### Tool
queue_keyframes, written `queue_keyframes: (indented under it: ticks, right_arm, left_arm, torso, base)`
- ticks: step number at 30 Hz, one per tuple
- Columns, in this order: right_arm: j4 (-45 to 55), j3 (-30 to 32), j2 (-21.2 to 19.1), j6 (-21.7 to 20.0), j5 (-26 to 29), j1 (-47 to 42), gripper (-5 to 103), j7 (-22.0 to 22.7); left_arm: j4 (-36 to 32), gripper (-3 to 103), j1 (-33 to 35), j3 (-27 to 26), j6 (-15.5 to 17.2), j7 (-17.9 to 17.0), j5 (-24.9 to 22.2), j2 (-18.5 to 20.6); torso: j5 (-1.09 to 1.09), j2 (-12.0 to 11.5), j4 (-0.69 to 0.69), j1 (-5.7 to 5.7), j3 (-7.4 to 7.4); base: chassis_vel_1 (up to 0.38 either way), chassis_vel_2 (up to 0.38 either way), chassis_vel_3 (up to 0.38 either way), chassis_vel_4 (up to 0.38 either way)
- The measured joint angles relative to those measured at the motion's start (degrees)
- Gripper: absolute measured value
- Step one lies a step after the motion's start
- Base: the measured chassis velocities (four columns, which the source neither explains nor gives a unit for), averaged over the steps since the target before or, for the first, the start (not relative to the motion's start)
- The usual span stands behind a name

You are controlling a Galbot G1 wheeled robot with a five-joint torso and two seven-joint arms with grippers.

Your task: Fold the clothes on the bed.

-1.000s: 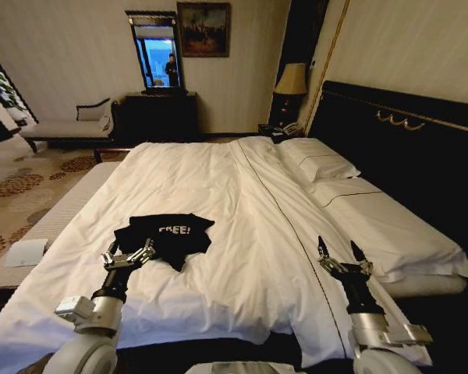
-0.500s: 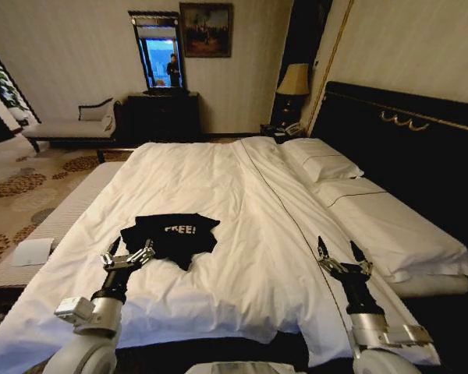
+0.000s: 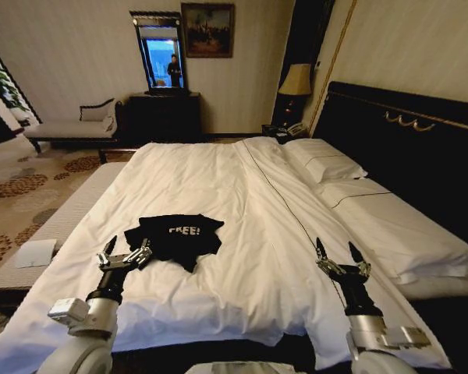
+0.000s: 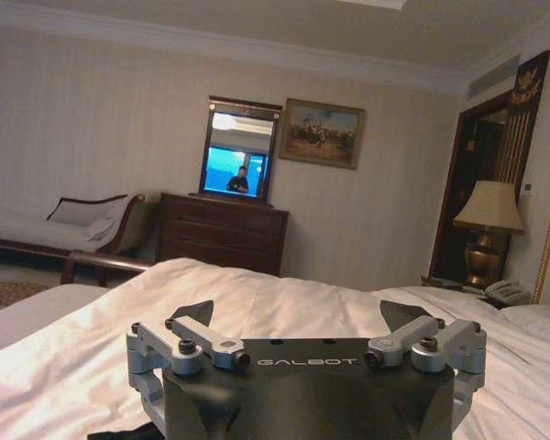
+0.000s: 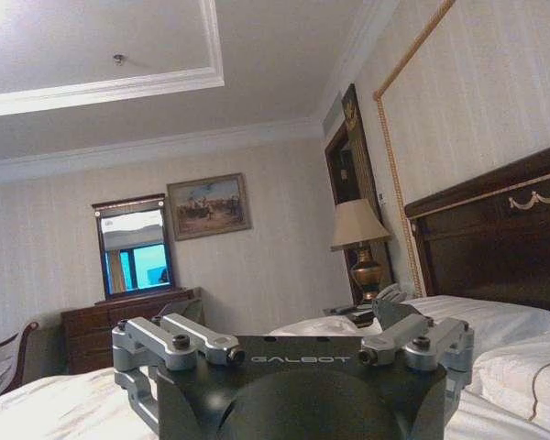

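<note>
Jaws are standing apart on your left gripper [image 3: 123, 255], hovering beside the black T-shirt [image 3: 175, 237] on the bed [image 3: 242, 234], and your right gripper [image 3: 339, 260]. Wrist views are confirming it. Soft, light fabric: pinch hem corners.

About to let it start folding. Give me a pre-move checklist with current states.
1. Black T-shirt lies in view on the white duvet: ok.
2. Shirt spread flat for folding: not ok, it lies bunched.
3. Left gripper open, holding nothing: ok.
4. Left gripper beside the shirt's near edge, within likely reach: ok.
5. Right gripper open, over the duvet well apart from the shirt: ok.
6. Left fingers touching the fabric: cannot tell.
</note>
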Motion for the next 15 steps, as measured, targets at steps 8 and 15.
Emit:
queue_keyframes:
  ticks: [8, 15]
  right_arm:
    - [0.48, 0.13, 0.11, 0.18, -0.03, -0.21, 100, -0.13]
    - [0.53, 0.06, 0.33, 0.42, -0.03, -0.24, 100, -0.23]
  left_arm:
    - [-0.3, 100, -0.1, 0.06, -0.02, 0.03, 0.04, -0.19]
    - [-0.4, 100, -0.09, 0.1, -0.02, 0.03, 0.11, -0.27]
  torso:
    - [0.0, 0.0, 0.0, 0.0, 0.0]
    - [0.0, 0.0, 0.0, 0.0, 0.0]
  base:
    - [0.019, 0.065, -0.022, -0.064]
    - [0.037, 0.09, -0.039, -0.085]
